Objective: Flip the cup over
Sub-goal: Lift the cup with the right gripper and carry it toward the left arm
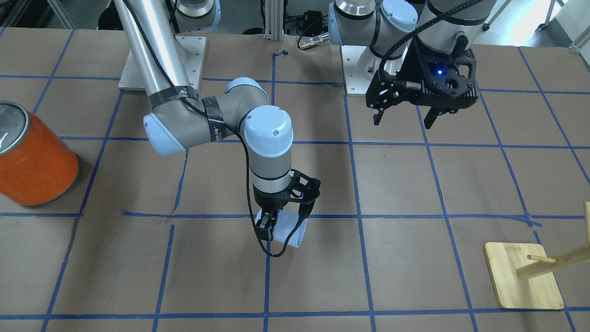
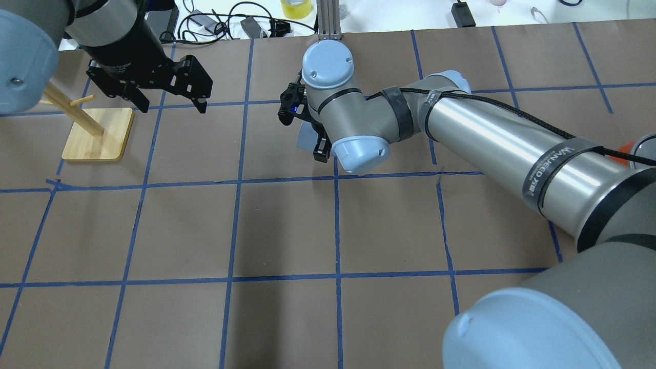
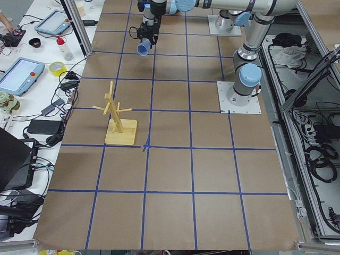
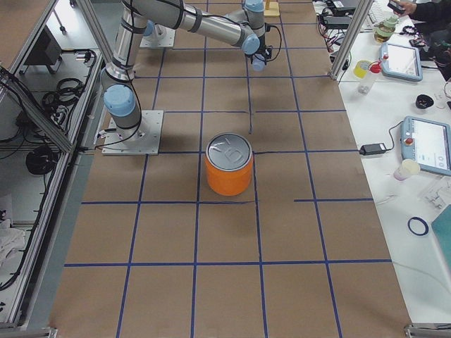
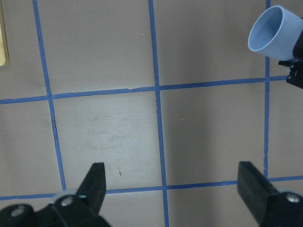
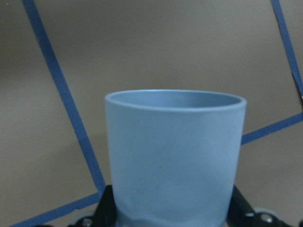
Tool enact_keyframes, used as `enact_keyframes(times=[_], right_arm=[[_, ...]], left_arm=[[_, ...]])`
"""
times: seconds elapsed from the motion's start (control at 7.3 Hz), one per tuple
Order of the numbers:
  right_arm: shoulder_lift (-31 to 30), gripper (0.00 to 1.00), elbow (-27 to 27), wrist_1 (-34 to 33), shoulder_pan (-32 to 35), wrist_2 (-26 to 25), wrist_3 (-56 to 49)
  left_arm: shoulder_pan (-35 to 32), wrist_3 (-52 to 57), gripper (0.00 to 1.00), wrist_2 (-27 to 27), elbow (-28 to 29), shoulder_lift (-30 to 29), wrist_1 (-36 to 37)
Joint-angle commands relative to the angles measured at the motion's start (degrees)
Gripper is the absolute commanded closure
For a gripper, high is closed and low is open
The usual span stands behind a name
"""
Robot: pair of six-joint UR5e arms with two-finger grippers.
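Note:
The pale blue cup (image 1: 293, 233) is held in my right gripper (image 1: 281, 226), near the middle of the table. The gripper is shut on the cup's base end. The cup is tilted on its side, rim pointing away from the wrist. In the right wrist view the cup (image 6: 175, 156) fills the frame, with dark fingers (image 6: 106, 210) at both lower sides. It also shows in the overhead view (image 2: 305, 137), partly under the wrist. My left gripper (image 1: 405, 119) hangs open and empty above the table, away from the cup. Its wrist view shows the cup's open rim (image 5: 273, 32) at top right.
A large orange can (image 1: 32, 161) with a silver top stands at the table's right end, also in the right side view (image 4: 229, 169). A wooden peg stand on a square base (image 1: 523, 276) is at the left end, near my left gripper (image 2: 169, 102).

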Motion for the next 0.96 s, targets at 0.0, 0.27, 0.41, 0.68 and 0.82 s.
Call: enact_keyframes(times=[0.0, 0.27, 0.41, 0.68, 0.82], right_arm=[[0.6, 0.54, -0.19, -1.32, 2.26, -1.15, -1.48], [3.05, 0.54, -0.37, -3.16, 4.19, -4.05, -5.09], [3.24, 0.54, -0.37, -4.39, 4.72, -3.88, -5.36], [3.33, 0.54, -0.28, -5.54, 4.99, -3.09, -6.23], [3.59, 0.5, -0.19, -5.81, 5.16, -1.09, -9.72]], left_arm=[[0.01, 0.01, 0.0, 0.0, 0.0, 0.05, 0.02], [0.01, 0.01, 0.0, 0.0, 0.0, -0.04, 0.02], [0.01, 0.01, 0.0, -0.09, 0.0, -0.04, 0.02], [0.01, 0.01, 0.0, -0.09, 0.0, -0.04, 0.02], [-0.08, -0.08, 0.0, -0.09, 0.0, -0.04, 0.02]])
